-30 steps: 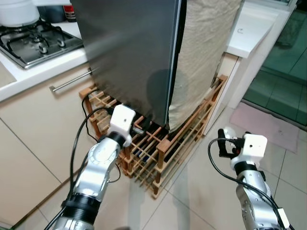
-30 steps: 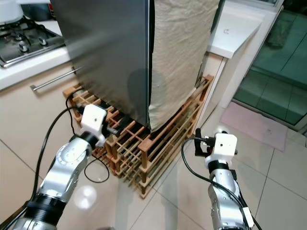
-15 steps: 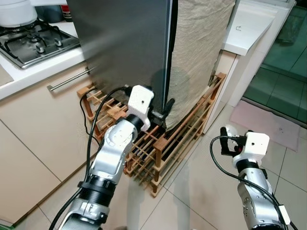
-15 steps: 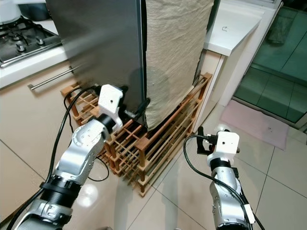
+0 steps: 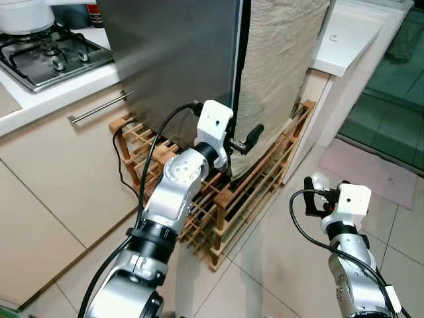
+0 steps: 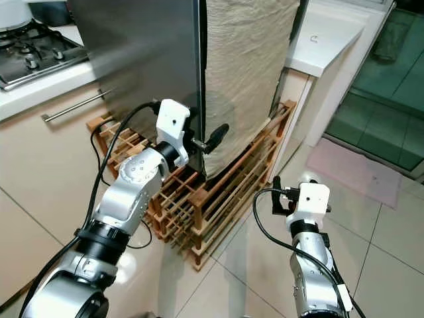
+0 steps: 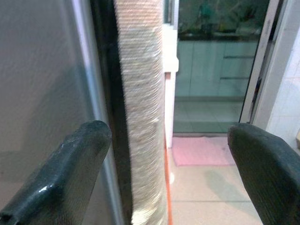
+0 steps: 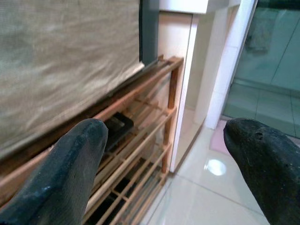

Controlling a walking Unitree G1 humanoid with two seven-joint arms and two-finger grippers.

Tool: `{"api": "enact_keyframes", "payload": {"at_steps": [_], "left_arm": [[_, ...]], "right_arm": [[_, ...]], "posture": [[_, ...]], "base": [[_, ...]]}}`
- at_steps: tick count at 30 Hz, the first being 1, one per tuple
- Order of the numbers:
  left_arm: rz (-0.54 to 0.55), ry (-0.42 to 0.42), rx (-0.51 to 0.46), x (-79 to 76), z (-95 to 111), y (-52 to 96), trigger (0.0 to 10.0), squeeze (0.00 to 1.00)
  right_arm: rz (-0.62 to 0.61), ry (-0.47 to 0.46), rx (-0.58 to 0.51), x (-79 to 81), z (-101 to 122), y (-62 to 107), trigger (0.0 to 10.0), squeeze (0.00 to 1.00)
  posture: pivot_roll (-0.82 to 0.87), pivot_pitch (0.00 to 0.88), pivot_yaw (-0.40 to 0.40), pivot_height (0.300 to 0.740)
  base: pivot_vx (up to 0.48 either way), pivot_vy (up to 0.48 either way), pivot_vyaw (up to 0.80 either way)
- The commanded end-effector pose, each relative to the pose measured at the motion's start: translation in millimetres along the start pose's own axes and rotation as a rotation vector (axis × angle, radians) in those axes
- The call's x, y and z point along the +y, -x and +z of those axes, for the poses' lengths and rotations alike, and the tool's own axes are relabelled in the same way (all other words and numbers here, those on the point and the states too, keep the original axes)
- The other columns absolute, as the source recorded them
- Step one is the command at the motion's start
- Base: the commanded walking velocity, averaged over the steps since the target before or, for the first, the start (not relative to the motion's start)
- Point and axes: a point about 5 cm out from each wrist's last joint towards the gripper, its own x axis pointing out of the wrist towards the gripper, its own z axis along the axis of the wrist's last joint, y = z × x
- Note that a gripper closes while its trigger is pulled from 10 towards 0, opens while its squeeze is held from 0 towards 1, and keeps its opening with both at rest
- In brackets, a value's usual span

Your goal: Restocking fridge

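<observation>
The wooden slatted rack underlies the left gripper, raised with fingers spread at the fridge door edge.

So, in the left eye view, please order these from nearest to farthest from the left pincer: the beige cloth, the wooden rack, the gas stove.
1. Beige cloth draped over the fridge side, right beside the left pincer.
2. Wooden slatted rack, just below it.
3. Steel gas stove, far off on the counter to the robot's left.
</observation>
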Motion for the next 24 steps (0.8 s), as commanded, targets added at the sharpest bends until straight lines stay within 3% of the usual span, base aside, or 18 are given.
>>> {"api": "enact_keyframes", "payload": {"at_steps": [1, 11, 24], "left_arm": [[0.0, -0.01, -0.008, 0.9, 4, -2.7, 10.0, 0.0], [0.011, -0.021, 0.012, 4.7, 0, -7.9, 10.0, 0.0], [-0.022, 0.002, -0.001, -7.2, 2, -17.1, 10.0, 0.0]], "right_arm": [[0.0, 0.0, -0.02, -0.7, 3, -0.1, 10.0, 0.0], [-0.003, 0.003, -0.012, -1.4, 2, 2.8, 10.0, 0.0], [0.002, 0.006, -0.011, 0.3, 2, 3.0, 10.0, 0.0]], "posture": [[0.07, 0.0, -0.001, 0.732], [0.06, 0.0, -0.001, 0.732], [0.07, 0.0, 0.001, 0.732]], "base": [[0.0, 0.0, 0.0], [0.0, 0.0, 0.0], [0.0, 0.0, 0.0]]}}
